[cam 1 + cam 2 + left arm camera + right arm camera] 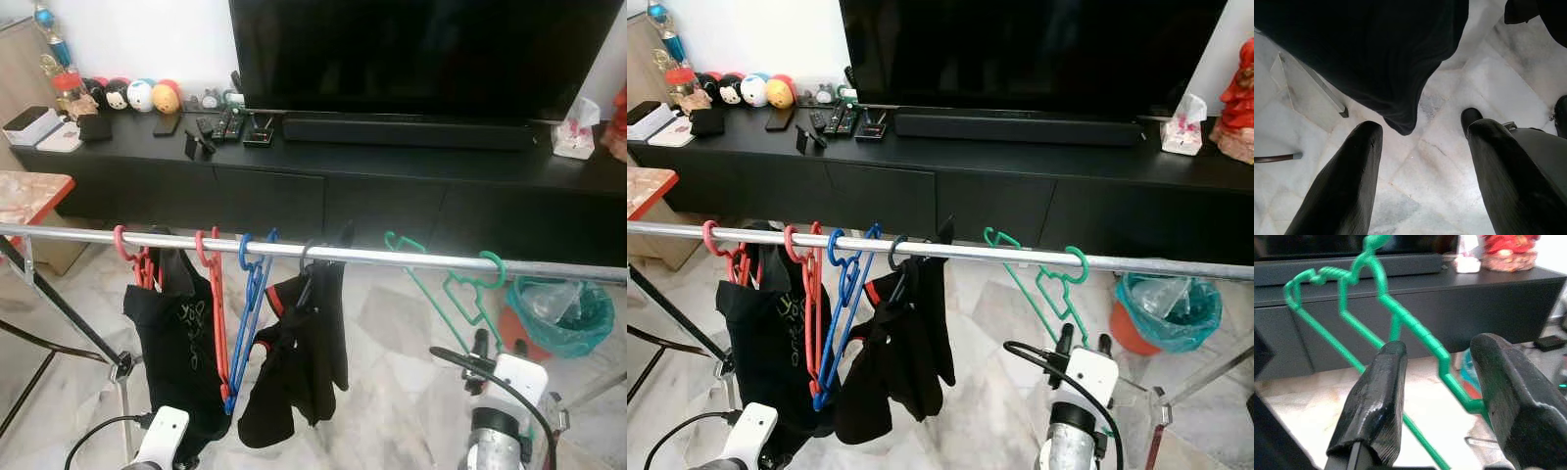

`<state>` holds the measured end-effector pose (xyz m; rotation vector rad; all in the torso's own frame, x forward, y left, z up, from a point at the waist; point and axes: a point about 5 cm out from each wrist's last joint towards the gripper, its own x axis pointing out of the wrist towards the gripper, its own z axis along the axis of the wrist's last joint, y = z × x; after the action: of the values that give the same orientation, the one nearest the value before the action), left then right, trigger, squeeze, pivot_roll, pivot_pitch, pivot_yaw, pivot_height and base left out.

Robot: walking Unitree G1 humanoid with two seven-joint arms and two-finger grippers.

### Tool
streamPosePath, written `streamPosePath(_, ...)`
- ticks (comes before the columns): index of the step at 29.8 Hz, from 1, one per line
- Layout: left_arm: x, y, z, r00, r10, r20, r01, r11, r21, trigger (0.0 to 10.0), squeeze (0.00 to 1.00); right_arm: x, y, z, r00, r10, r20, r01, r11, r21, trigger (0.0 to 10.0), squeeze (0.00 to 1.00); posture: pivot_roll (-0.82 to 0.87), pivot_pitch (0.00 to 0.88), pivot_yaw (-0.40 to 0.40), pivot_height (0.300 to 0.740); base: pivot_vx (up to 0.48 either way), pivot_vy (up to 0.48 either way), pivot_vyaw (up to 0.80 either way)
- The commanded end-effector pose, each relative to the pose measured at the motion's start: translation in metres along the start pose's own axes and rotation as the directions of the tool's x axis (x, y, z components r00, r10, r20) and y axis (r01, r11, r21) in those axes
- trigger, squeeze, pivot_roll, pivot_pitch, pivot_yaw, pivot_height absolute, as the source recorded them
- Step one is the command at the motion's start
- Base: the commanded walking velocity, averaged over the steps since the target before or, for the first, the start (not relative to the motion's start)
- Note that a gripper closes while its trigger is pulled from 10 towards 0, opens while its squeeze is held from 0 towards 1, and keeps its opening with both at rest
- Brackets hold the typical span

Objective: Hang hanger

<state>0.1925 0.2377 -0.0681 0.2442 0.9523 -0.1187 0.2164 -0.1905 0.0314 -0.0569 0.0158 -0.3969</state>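
Right claw (1437,396) apart around 1 green hanger (441,284) on rail (392,257); left claw (1420,181) apart; 2 black garments

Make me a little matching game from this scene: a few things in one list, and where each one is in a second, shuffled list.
Things:
1. green hanger
2. blue hanger
3. tissue pack
4. bin with green bag

Places:
A. on the floor beyond the rail's right end
B. on the rail, between the red hanger and a black garment
C. on the black cabinet, far right
D. on the rail, between the right gripper's open fingers

Pairs: 1-D, 2-B, 3-C, 4-A
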Motion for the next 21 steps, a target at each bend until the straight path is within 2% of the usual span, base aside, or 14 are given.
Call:
streamPosePath(1,-0.001,0.003,-0.005,1.000,0.006,-0.017,-0.006,1.000,0.005,10.0,0.00,0.000,0.004,-0.002,1.000,0.019,-0.020,-0.018,1.000,0.013,10.0,0.00,0.04,0.006,0.050,0.740,0.000,0.000,0.00)
streamPosePath(3,-0.001,0.003,-0.005,1.000,0.008,-0.017,-0.008,1.000,0.005,10.0,0.00,-0.001,0.009,-0.002,0.998,0.050,-0.028,-0.049,0.999,0.020,10.0,0.00,0.04,0.007,0.048,0.740,0.000,0.000,0.00)
streamPosePath(8,-0.001,0.003,-0.005,1.000,0.010,-0.019,-0.010,1.000,0.005,10.0,0.00,0.000,0.007,0.000,0.999,0.041,-0.023,-0.041,0.999,0.024,10.0,0.00,0.04,0.007,0.047,0.740,0.000,0.000,0.00)
streamPosePath(10,-0.002,0.003,-0.006,1.000,0.009,-0.020,-0.009,1.000,0.008,10.0,0.00,0.002,0.002,0.006,1.000,0.006,0.009,-0.007,0.999,0.053,10.0,0.00,0.04,0.007,0.047,0.740,0.000,0.000,0.00)
streamPosePath(16,-0.002,0.003,-0.005,1.000,0.008,-0.019,-0.008,1.000,0.006,10.0,0.00,0.003,0.002,0.015,0.999,0.009,0.053,-0.011,1.000,0.028,10.0,0.00,0.04,0.009,0.050,0.740,0.000,0.000,0.00)
streamPosePath(19,-0.002,0.004,-0.005,1.000,0.010,-0.017,-0.010,1.000,0.006,10.0,0.00,0.004,0.001,0.016,0.998,-0.010,0.062,0.009,1.000,0.018,10.0,0.00,0.04,0.009,0.051,0.740,0.000,0.000,0.00)
streamPosePath(21,-0.002,0.004,-0.005,1.000,0.012,-0.017,-0.012,1.000,0.007,10.0,0.00,0.004,-0.005,0.016,0.996,-0.066,0.061,0.065,0.998,0.014,10.0,0.00,0.04,0.009,0.050,0.740,0.000,0.000,0.00)
